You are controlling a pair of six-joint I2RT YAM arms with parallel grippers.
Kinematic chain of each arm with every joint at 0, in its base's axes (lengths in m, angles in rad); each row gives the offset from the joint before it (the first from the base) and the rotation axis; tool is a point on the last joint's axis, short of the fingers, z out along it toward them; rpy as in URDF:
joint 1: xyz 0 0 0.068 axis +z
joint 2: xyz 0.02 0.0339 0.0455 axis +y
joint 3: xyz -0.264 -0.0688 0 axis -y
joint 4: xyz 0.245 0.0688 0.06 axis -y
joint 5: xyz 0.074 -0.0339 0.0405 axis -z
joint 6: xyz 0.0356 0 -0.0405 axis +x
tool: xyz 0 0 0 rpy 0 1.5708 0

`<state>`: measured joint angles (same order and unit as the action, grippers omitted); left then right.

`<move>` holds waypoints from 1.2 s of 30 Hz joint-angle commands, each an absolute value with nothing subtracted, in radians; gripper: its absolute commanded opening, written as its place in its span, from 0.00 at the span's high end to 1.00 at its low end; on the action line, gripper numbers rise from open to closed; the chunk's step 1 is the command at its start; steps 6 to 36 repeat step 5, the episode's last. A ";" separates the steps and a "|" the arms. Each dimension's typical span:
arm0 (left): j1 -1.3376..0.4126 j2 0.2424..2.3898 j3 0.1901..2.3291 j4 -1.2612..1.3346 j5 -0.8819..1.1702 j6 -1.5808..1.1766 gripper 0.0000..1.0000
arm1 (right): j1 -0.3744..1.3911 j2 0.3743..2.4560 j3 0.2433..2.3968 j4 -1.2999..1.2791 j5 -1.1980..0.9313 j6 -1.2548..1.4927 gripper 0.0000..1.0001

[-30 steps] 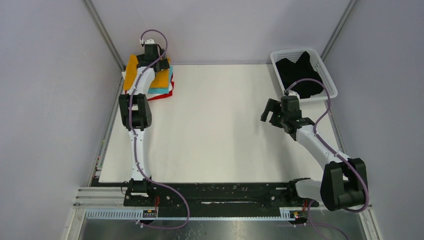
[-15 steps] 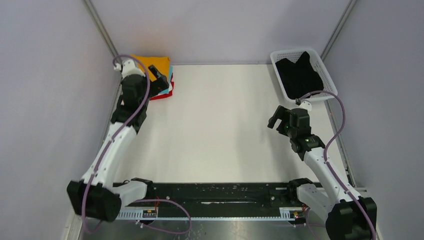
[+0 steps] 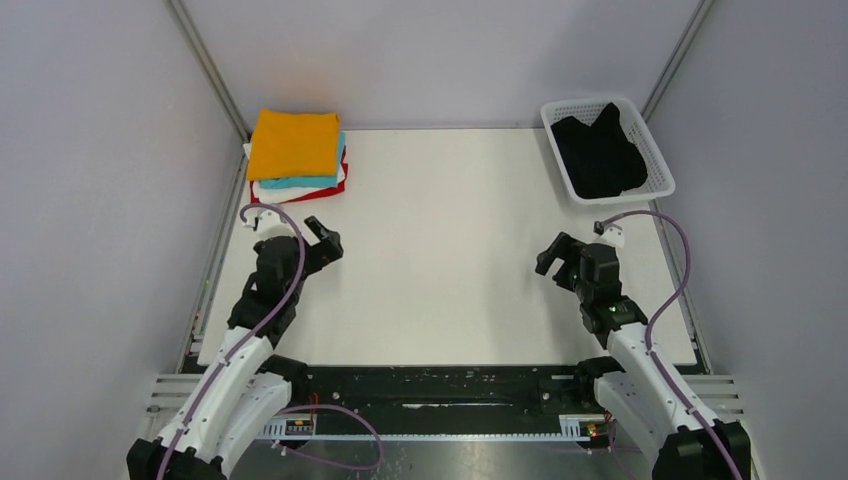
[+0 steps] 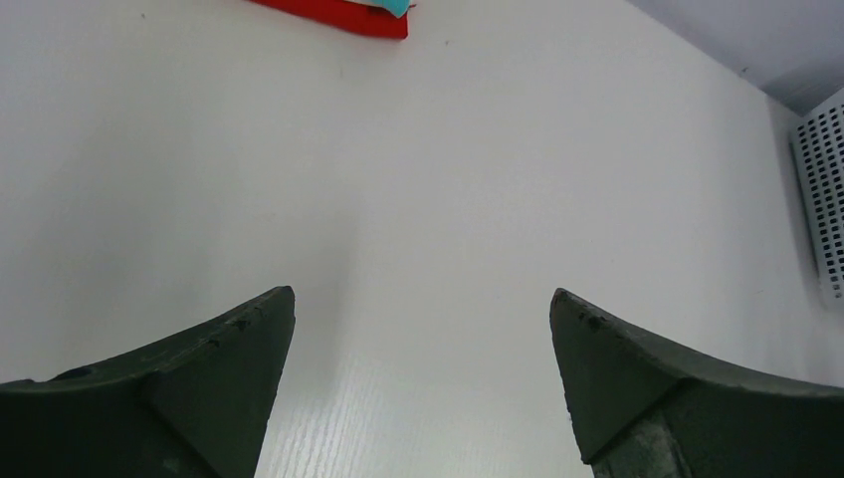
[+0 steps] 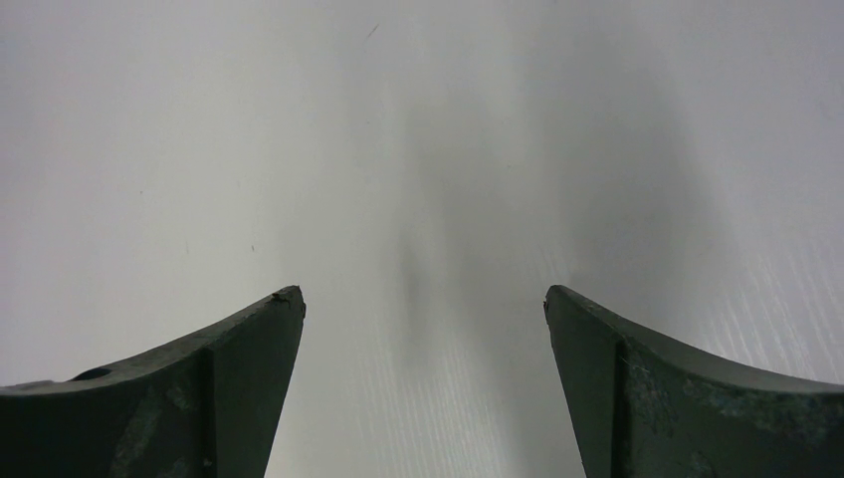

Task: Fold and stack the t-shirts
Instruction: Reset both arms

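Observation:
A folded stack sits at the table's far left corner: the orange-yellow t-shirt on top, the turquoise t-shirt, the white t-shirt and the red t-shirt under it. The red t-shirt's edge shows at the top of the left wrist view. The black t-shirt lies crumpled in the white basket. My left gripper is open and empty, near the left edge, well in front of the stack. My right gripper is open and empty, in front of the basket.
The white table top lies between the two arms. Grey walls close in the left, right and far sides. The basket's lattice wall shows at the right edge of the left wrist view. A black rail runs along the near edge.
My left arm has drawn back from the stack toward the near left, leaving the orange-yellow t-shirt folded on top. My right arm has drawn back toward the near edge.

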<state>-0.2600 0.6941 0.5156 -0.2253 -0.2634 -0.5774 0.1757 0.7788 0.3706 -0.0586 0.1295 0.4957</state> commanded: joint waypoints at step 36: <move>-0.262 0.662 0.532 -0.143 -0.311 -0.555 0.01 | 0.172 0.720 0.366 0.023 0.195 0.487 0.01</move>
